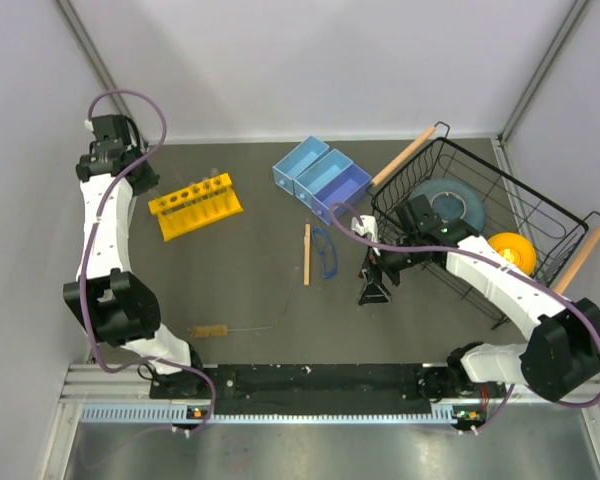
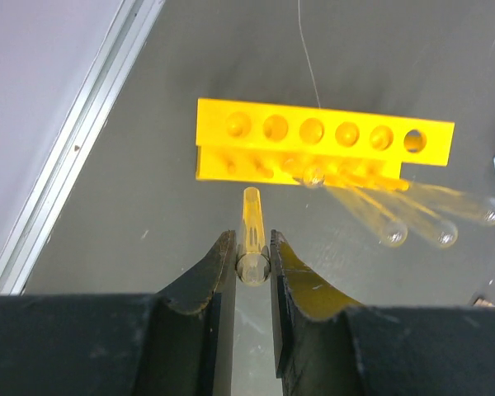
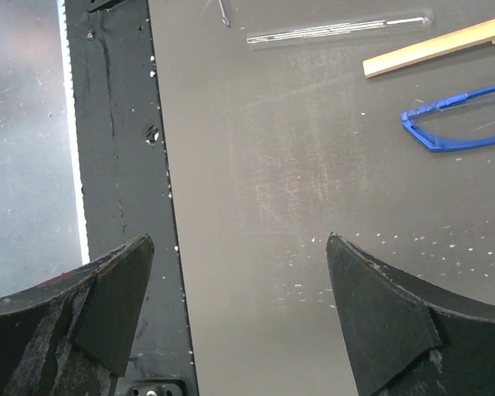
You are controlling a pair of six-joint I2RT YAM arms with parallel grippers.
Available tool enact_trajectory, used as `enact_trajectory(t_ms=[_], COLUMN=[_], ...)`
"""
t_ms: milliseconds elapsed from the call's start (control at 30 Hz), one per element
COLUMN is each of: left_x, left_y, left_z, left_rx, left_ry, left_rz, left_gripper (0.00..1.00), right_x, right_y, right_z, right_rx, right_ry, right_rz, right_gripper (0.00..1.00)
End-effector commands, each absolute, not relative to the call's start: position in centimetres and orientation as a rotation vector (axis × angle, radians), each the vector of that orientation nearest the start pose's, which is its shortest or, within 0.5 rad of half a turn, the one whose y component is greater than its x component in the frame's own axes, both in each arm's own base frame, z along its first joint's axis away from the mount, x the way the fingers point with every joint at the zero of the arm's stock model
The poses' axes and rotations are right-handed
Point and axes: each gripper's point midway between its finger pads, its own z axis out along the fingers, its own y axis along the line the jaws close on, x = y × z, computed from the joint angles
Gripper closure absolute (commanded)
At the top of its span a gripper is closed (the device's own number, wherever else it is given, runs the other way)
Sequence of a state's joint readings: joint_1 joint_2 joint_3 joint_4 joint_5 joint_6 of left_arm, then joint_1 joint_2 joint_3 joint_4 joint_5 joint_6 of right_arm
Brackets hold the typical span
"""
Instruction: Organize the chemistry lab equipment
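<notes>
Gripping a clear glass tube [image 2: 252, 219], your left gripper [image 2: 252, 247] hangs by the yellow rack [image 2: 322, 132] at the far left, where other tubes [image 2: 433, 227] sit in its holes. Your right gripper [image 3: 239, 256] stands wide open and empty, just right of the blue safety glasses [image 3: 454, 136] and wooden stick [image 3: 433, 48]. The brush [image 1: 210, 329] lies near left.

The left arm [image 1: 106, 218] and right arm [image 1: 492, 276] have white links and bulky black joints. A mauve cable [image 1: 130, 92] trails along each. The black fingers [image 3: 379, 313] are scuffed, tapering wedges.
</notes>
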State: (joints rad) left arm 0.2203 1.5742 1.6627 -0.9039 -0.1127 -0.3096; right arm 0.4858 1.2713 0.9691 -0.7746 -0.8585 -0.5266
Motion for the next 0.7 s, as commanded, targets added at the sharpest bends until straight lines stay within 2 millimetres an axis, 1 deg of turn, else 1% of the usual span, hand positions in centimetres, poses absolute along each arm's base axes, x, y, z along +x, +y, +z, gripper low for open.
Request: enact_trajectory(t_ms=[0,67,100,167,200,233,367,433,567,667], left_x=[41.7,42.3,42.8,43.4,43.7,43.9,44.3,44.4,44.4,44.3], left_y=[10.2,10.1,10.1,10.1,10.3,10.3,10.5,10.6,10.2,10.0], left_z=[26.9,27.1,26.8,26.9,26.3,26.4,25.7,24.9,23.8,23.4], left_rx=[-0.689,-0.689,-0.688,-0.68,-0.681,-0.679,-0.674,-0.68,-0.676,-0.672], left_ry=[2.203,2.194,2.202,2.201,2.217,2.216,2.236,2.256,2.293,2.303], left_rz=[0.055,0.034,0.027,0.02,0.024,0.025,0.033,0.03,0.004,-0.002], left_gripper=[0.96,0.96,0.96,0.96,0.96,0.96,0.96,0.96,0.96,0.96], right_x=[18.1,18.0,18.0,17.9,17.9,17.9,17.9,17.9,17.9,17.9], right_y=[23.1,23.1,23.0,23.1,23.1,23.1,23.1,23.1,23.1,23.1], right_z=[15.6,15.4,15.4,15.3,15.2,15.2,15.0,15.0,14.9,14.9], right_rx=[-1.44,-1.44,-1.438,-1.44,-1.438,-1.44,-1.441,-1.441,-1.44,-1.44], right_ry=[1.911,1.917,1.918,1.92,1.923,1.925,1.93,1.93,1.936,1.937], right_rz=[1.103,1.11,1.112,1.123,1.124,1.127,1.125,1.125,1.128,1.129], right_gripper=[0.13,0.13,0.13,0.13,0.13,0.13,0.13,0.13,0.13,0.13])
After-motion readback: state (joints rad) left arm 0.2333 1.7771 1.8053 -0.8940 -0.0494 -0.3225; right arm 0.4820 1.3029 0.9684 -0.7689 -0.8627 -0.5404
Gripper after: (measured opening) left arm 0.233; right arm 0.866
